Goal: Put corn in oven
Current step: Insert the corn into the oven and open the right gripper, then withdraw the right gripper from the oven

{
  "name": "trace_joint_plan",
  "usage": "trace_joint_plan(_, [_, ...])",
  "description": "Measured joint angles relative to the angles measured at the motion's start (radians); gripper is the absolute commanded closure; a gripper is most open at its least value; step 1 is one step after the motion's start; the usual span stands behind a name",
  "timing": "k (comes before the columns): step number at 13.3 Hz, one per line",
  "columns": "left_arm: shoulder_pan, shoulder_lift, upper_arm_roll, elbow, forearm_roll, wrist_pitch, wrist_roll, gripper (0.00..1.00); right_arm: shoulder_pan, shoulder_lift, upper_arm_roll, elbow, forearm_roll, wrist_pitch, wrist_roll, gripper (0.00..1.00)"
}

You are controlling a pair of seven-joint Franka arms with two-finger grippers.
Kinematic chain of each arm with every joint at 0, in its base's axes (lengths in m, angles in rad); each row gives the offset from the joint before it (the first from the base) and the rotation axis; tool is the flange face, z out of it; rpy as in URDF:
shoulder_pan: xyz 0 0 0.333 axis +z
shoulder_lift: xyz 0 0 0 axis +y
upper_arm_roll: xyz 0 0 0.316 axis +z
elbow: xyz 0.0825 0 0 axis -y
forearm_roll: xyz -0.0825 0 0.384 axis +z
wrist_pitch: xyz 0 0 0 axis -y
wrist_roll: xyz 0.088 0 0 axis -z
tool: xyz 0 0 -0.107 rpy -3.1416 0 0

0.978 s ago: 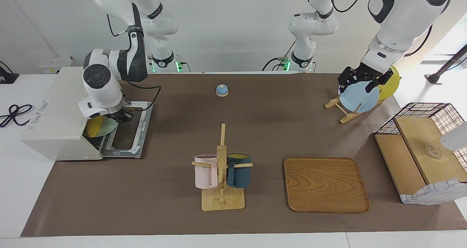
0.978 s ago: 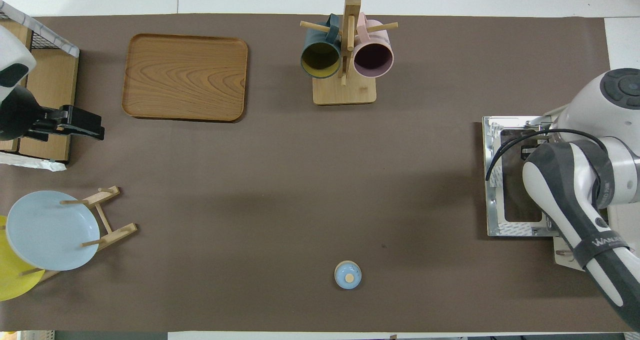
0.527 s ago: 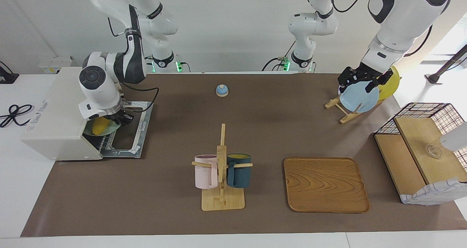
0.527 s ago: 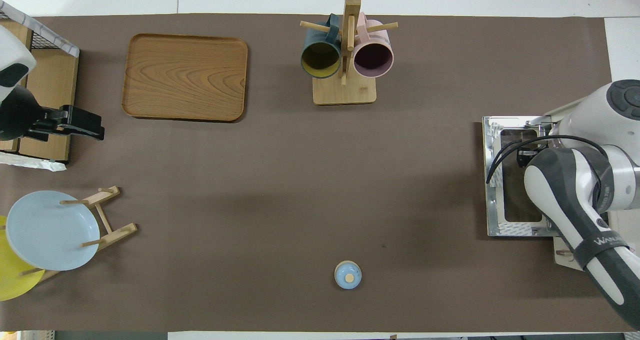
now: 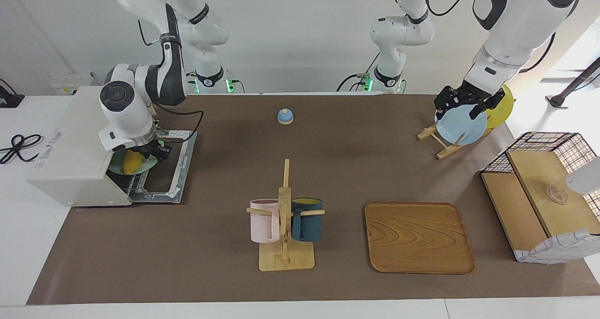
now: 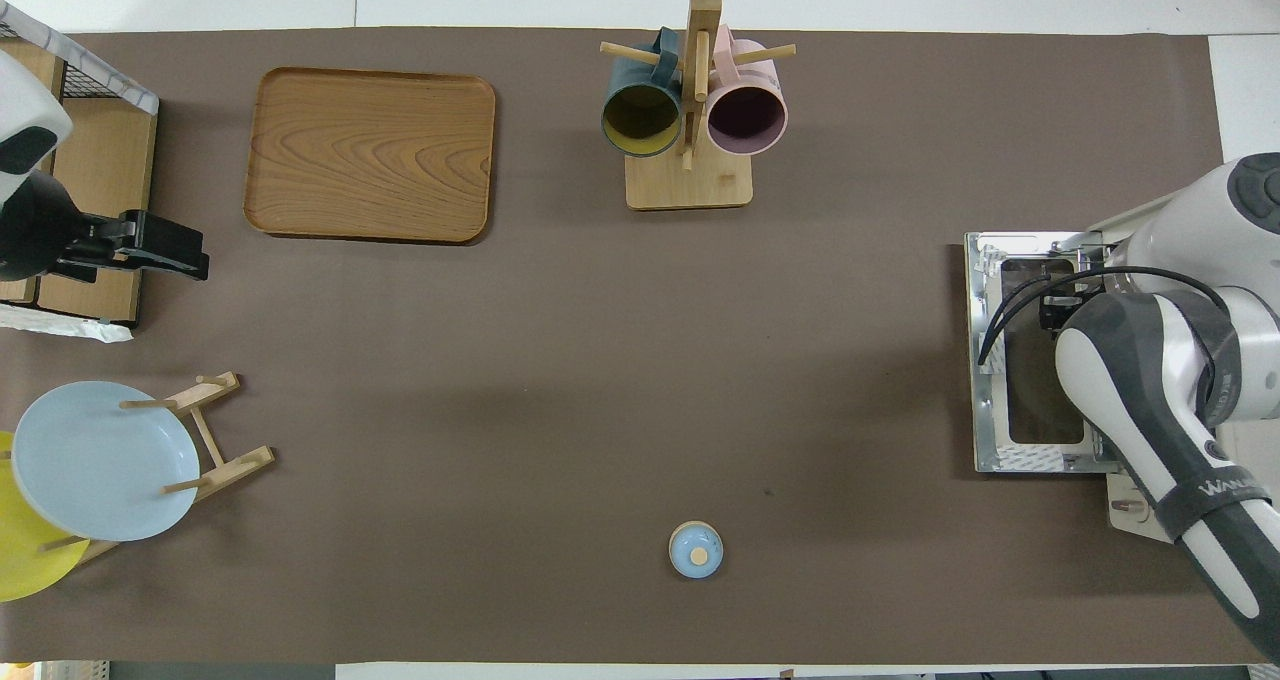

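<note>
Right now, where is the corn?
In the facing view the corn lies on a green plate in the mouth of the open oven, at the right arm's end of the table, just under the right hand.

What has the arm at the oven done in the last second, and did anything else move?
The right gripper has let go of the plate with the corn at the mouth of the oven and is closing again. The left gripper stayed over the plate rack.

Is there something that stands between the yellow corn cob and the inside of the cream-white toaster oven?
Nothing visible does. The yellow corn cob lies on a mint-green plate at the open mouth of the cream-white toaster oven, door folded down, right gripper above it.
</note>
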Motion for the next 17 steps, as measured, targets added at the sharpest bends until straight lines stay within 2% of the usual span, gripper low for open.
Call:
trace_joint_plan(7, [0.0, 0.0, 0.0, 0.0, 0.0, 0.0, 0.0, 0.0, -0.003, -0.001, 0.004, 0.037, 0.027, -0.051, -0.075, 1.0])
trace_joint_plan(8, [0.0, 0.0, 0.0, 0.0, 0.0, 0.0, 0.0, 0.0, -0.003, -0.001, 0.005, 0.055, 0.027, -0.074, -0.076, 0.93])
trace_joint_plan(11, [0.0, 0.0, 0.0, 0.0, 0.0, 0.0, 0.0, 0.0, -0.003, 0.003, 0.007, 0.103, 0.03, -0.125, -0.079, 0.92])
trace_joint_plan(14, [0.0, 0.0, 0.0, 0.0, 0.0, 0.0, 0.0, 0.0, -0.003, 0.009, 0.007, 0.105, 0.051, -0.13, -0.079, 0.87])
trace_joint_plan(15, [0.0, 0.0, 0.0, 0.0, 0.0, 0.0, 0.0, 0.0, -0.003, 0.011, 0.007, 0.105, 0.052, -0.13, -0.079, 0.89])
trace_joint_plan(16, [0.0, 0.0, 0.0, 0.0, 0.0, 0.0, 0.0, 0.0, -0.002, 0.011, 0.008, 0.107, 0.058, -0.13, -0.079, 1.0])
trace_joint_plan(17, [0.0, 0.0, 0.0, 0.0, 0.0, 0.0, 0.0, 0.0, 0.004, 0.012, 0.008, 0.113, 0.08, -0.131, -0.079, 1.0])
